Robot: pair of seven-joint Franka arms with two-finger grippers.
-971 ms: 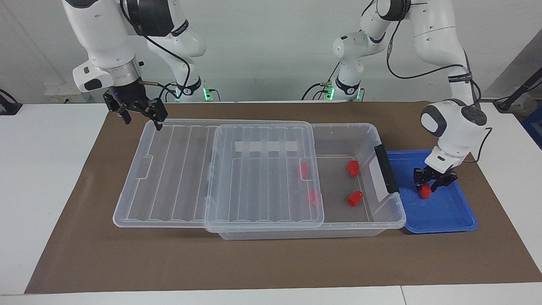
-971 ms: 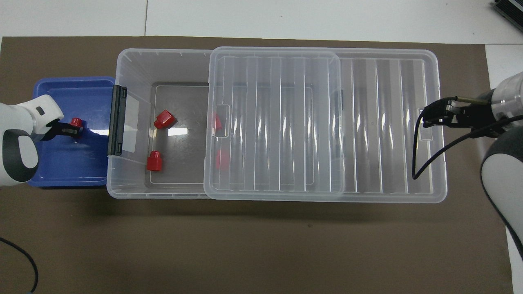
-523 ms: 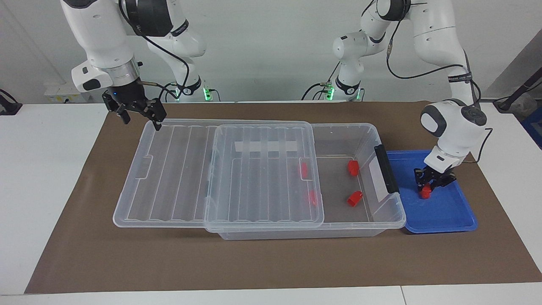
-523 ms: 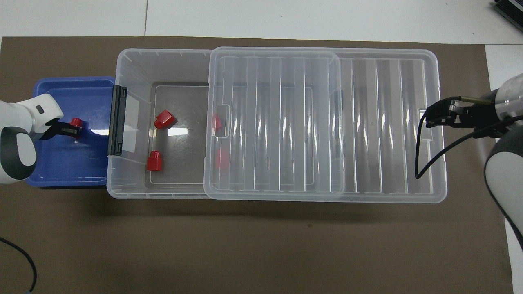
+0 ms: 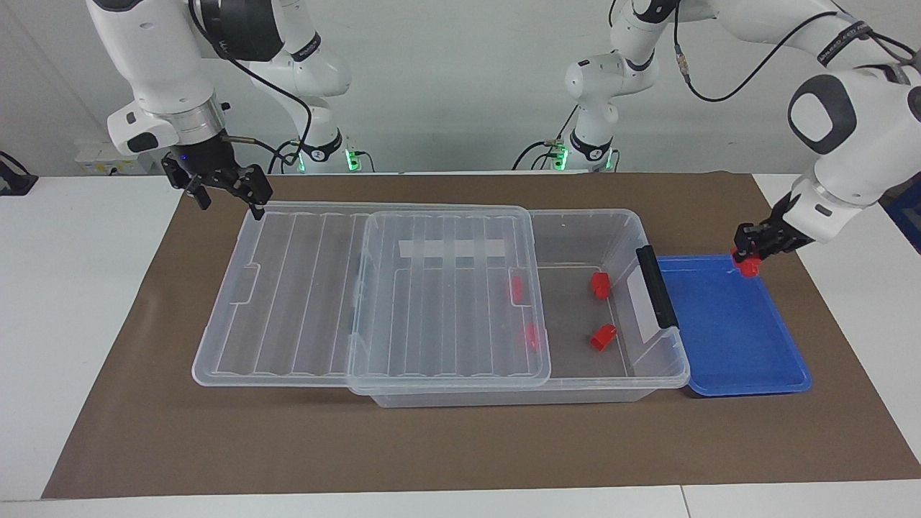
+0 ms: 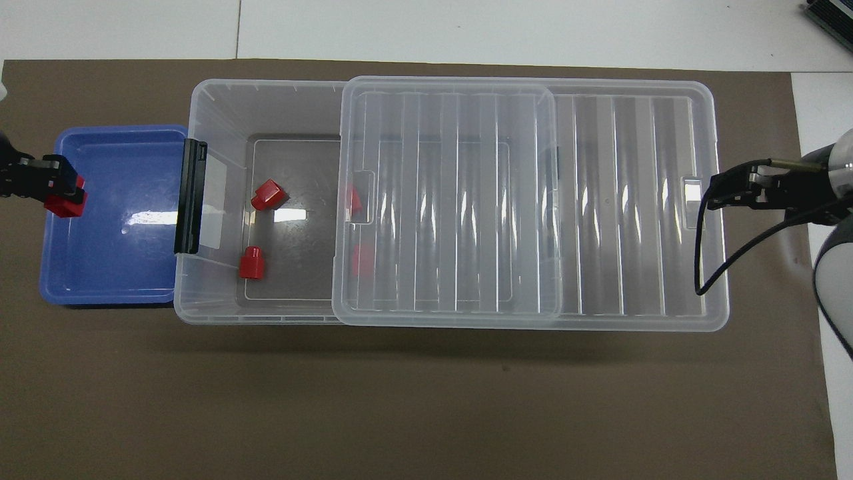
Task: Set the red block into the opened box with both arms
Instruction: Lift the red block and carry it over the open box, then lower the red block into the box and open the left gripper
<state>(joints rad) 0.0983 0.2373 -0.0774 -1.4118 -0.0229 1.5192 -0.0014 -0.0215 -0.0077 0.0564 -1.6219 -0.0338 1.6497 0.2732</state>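
My left gripper [image 5: 748,252] is shut on a red block [image 5: 750,267] and holds it up over the blue tray's [image 5: 734,338] corner; in the overhead view the left gripper [image 6: 53,185] and red block [image 6: 65,204] sit over the tray's outer edge. The clear box [image 5: 651,374] lies beside the tray, dark handle [image 5: 656,286] toward it. Its ribbed lid [image 5: 446,288] is slid toward the right arm's end, leaving the handle end uncovered. Two red blocks [image 5: 600,285] [image 5: 603,337] lie on the bare floor; two more [image 5: 516,288] [image 5: 531,336] show through the lid. My right gripper [image 5: 229,198] hangs open over the lid's end.
The blue tray [image 6: 113,260] holds nothing on its floor. A brown mat [image 5: 460,446] covers the table under the box and tray. The white tabletop [image 5: 72,288] runs around the mat.
The left gripper closed on the red block in the tray and lifted it up toward the tray's corner. The right gripper drifted a little away from the lid, still open.
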